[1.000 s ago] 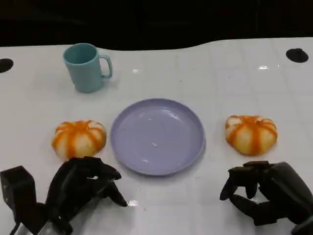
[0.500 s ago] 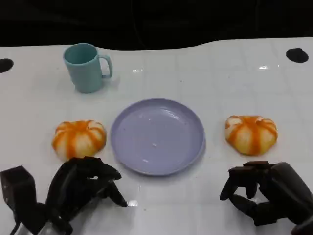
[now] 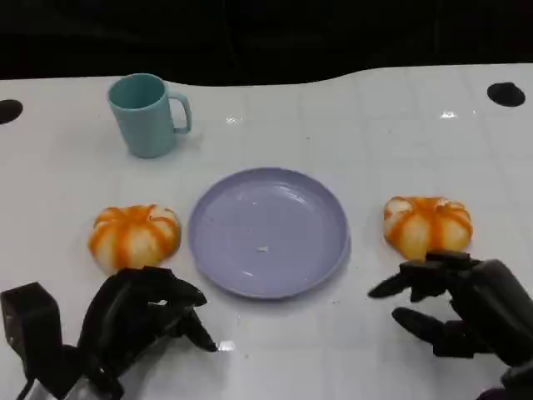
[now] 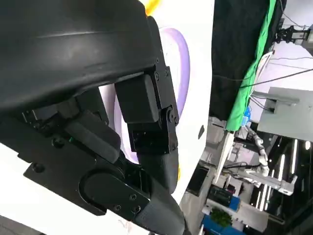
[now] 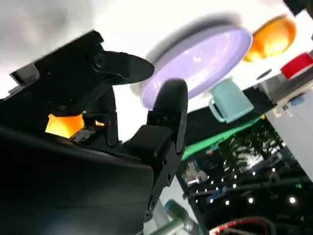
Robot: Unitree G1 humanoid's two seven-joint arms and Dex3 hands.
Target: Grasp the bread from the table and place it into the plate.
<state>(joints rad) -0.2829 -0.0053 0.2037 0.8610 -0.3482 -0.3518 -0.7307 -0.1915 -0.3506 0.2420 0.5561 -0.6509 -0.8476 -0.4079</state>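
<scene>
Two round orange-and-cream striped bread rolls lie on the glossy white surface [image 3: 366, 117], one on each side of a shallow lavender plate [image 3: 267, 231]. Neither roll touches the plate, so nothing has yet been placed.

The right hand [image 3: 462, 310] hovers just in front of the right-side bread roll [image 3: 427, 227], its black fingers [image 3: 398, 284] spread apart and holding nothing. Their tips point toward the plate, and the upper ones sit at the roll's near edge. Whether they touch it cannot be told from the head view. The spread looks like a preparation to close around the roll — a wide opening suits its domed, soft-looking shape. In the right wrist view the same roll shows as an orange patch behind the fingers, with the plate beyond.

The left hand [image 3: 137, 321] sits low near the front edge, just in front of the left-side bread roll [image 3: 135, 235]. Its fingers are curled loosely downward around nothing, which reads as a resting pose rather than a reach.

A pale teal ceramic mug [image 3: 147, 114] stands upright well behind the left roll, handle toward the centre — out of either hand's likely path to the plate.
</scene>
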